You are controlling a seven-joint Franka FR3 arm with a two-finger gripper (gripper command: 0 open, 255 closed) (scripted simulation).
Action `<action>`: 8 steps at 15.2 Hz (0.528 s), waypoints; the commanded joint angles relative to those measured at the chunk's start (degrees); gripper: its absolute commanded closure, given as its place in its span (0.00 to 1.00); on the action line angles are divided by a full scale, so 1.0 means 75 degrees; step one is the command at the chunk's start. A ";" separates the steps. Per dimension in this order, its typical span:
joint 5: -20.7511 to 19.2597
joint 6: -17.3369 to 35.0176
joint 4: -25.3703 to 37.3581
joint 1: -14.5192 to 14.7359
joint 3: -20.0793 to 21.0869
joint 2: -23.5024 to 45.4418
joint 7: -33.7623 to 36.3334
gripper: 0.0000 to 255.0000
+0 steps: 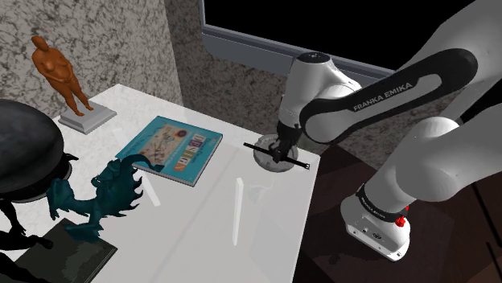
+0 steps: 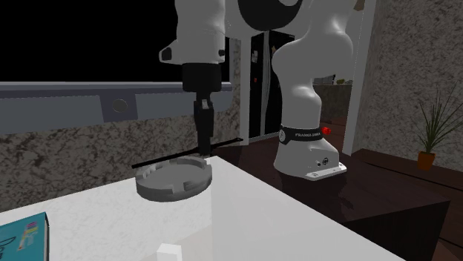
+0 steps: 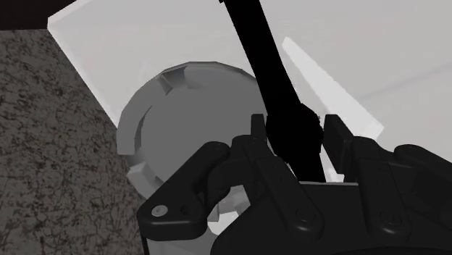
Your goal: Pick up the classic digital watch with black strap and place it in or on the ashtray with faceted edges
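Black-strapped watch (image 3: pixel 291 132) is seen clenched in the jaws at centre of the shoulder view, just above the grey ashtray (image 2: pixel 174 193); pick-up is judged done and release left, while book (image 1: pixel 170 150), teal figure (image 1: pixel 109 193) and white slab (image 1: pixel 239 211) are noted lower left, well apart, nothing obstructing.

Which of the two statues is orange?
The person-shaped statue standing on a pale grey base at the shoulder view's upper left. The other statue, a spiky creature, is dark teal.
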 commanded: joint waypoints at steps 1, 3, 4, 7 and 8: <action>-0.0266 0.0006 0.0085 -0.0354 -0.0321 0.0106 -0.0437 1.00; -0.0532 0.0040 0.0264 -0.0709 -0.0611 0.0332 -0.0826 1.00; -0.0661 0.0055 0.0370 -0.0877 -0.0753 0.0459 -0.1012 1.00; -0.0939 0.0228 0.0619 -0.1243 -0.1048 0.0893 -0.1414 1.00; -0.0945 0.0377 0.0589 -0.1250 -0.1036 0.1012 -0.1408 1.00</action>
